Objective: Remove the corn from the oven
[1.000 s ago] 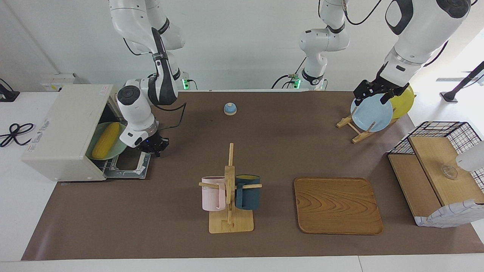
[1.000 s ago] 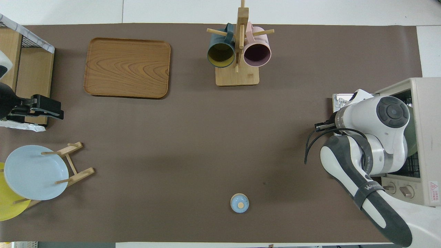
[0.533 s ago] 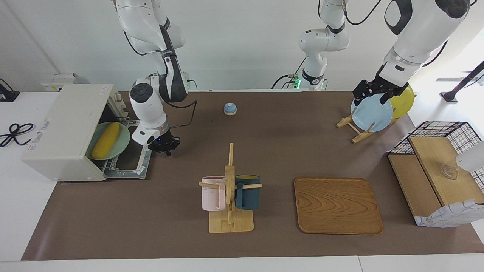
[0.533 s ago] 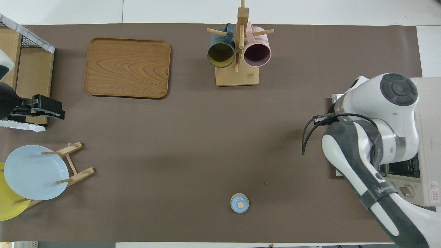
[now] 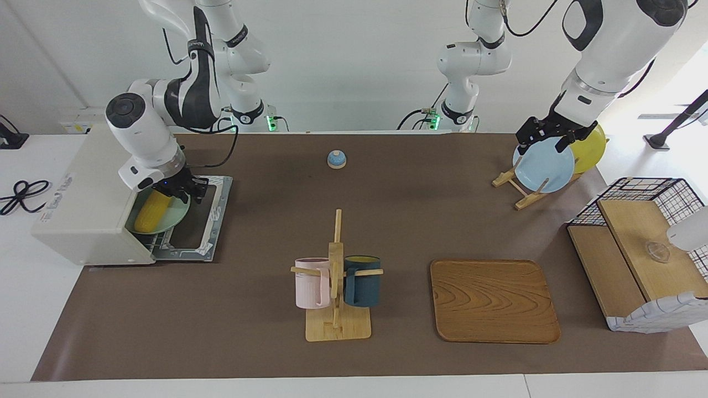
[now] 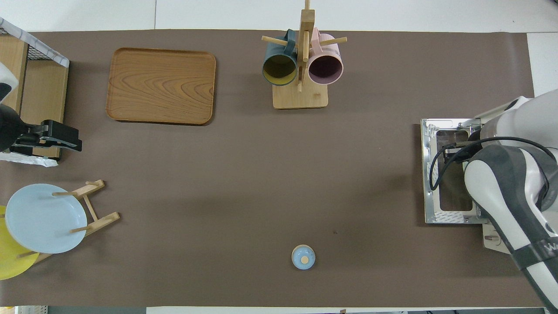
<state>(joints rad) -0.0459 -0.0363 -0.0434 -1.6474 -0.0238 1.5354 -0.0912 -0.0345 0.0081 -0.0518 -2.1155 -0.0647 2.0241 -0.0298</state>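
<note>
Brown tabletop, right arm's end: we have the oven [image 5: 94, 193] door dropped open, the corn [image 5: 150, 212] unlifted on its green plate [image 5: 176, 216] inside. Our right gripper [image 5: 180, 190] hovers over it, fingers unreadable. Left gripper [image 5: 547, 134] waits open

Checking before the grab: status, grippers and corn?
Right gripper over the corn, not yet gripping. Corn on green plate in the oven, door down. Left gripper waits, open, by blue plate.

No print is legible — the oven's [image 5: 88, 193] side lettering stays unreadable.
</note>
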